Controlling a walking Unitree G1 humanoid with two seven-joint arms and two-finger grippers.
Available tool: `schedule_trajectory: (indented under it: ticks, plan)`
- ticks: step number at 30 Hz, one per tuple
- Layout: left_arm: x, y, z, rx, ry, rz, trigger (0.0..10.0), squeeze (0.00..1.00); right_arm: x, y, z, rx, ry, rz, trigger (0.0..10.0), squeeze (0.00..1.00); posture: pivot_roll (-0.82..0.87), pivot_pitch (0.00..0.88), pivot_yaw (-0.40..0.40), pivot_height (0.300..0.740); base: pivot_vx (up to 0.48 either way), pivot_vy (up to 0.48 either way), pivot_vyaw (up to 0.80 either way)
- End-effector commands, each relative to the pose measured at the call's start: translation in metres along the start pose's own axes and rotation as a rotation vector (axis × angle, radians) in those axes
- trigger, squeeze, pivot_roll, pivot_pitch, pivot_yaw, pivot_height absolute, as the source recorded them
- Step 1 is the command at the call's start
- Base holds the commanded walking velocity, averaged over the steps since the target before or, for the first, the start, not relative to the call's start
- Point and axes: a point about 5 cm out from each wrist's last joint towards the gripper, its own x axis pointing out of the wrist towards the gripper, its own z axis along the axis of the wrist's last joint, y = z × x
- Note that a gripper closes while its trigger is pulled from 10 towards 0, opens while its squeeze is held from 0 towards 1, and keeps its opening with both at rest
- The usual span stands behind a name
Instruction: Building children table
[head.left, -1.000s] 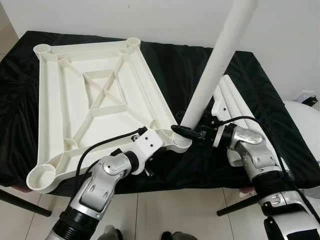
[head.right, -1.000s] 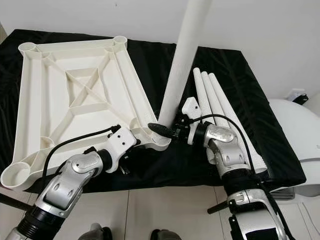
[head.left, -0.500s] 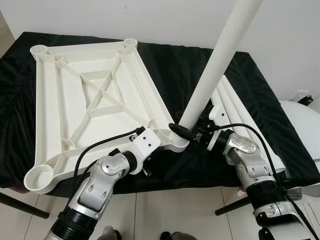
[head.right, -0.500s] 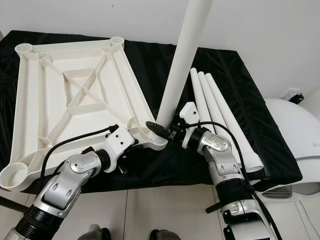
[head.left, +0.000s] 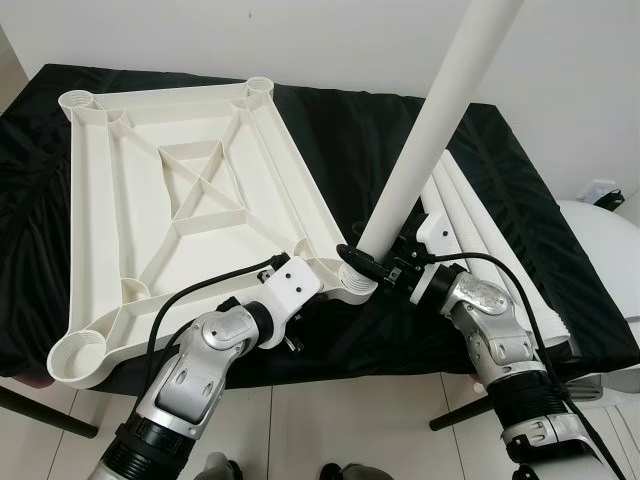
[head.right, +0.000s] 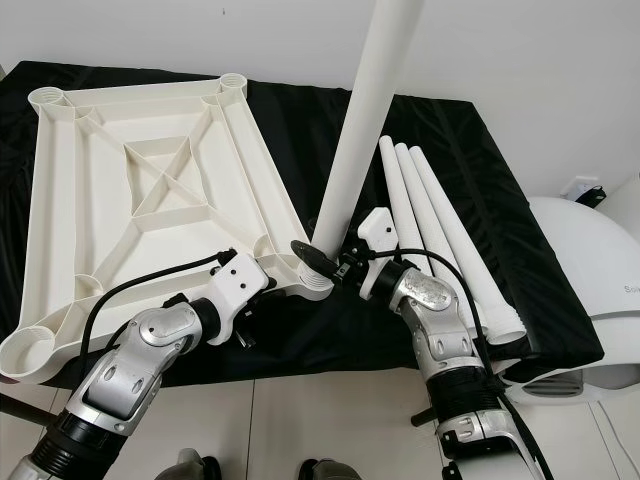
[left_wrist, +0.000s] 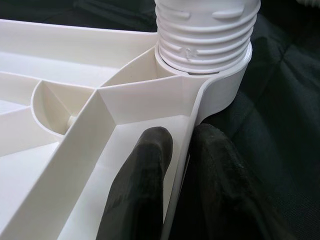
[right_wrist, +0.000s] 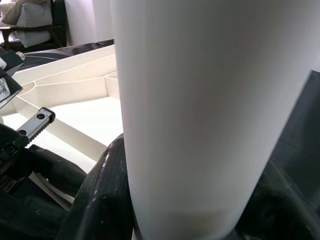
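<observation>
Left eye view: the right gripper (head.left: 375, 262) jaws clasp an upright white leg (head.left: 425, 140) at the tabletop (head.left: 150, 200) corner socket; left gripper (left_wrist: 172, 165) jaws pinch the tabletop's rim.

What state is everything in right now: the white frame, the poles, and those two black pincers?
Tabletop: upside down on black cloth, ribs showing.
Upright leg: threaded end in near corner socket, threads still exposed.
Spare legs: three, lying side by side on the cloth.
Left pincer: shut on the tabletop's rim beside the socket.
Right pincer: shut on the upright leg's base.
</observation>
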Motion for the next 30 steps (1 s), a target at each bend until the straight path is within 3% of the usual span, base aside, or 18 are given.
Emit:
schedule_trajectory:
  ticks: [1, 30]
  plan:
    - [0.0002, -0.0028, 0.0092, 0.005, -0.041, 0.025, 10.0, 0.0, -0.018, 0.0116, -0.0486, 0.114, 0.23, -0.052, 10.0, 0.0, -0.04, 0.119, -0.069, 0.74, 0.0, 0.0, 0.0]
    - [0.0011, -0.0058, 0.0114, -0.001, -0.049, 0.017, 10.0, 0.0, -0.0117, 0.0207, -0.0429, 0.129, 0.166, -0.219, 10.0, 0.0, -0.05, 0.122, -0.07, 0.74, 0.0, 0.0, 0.0]
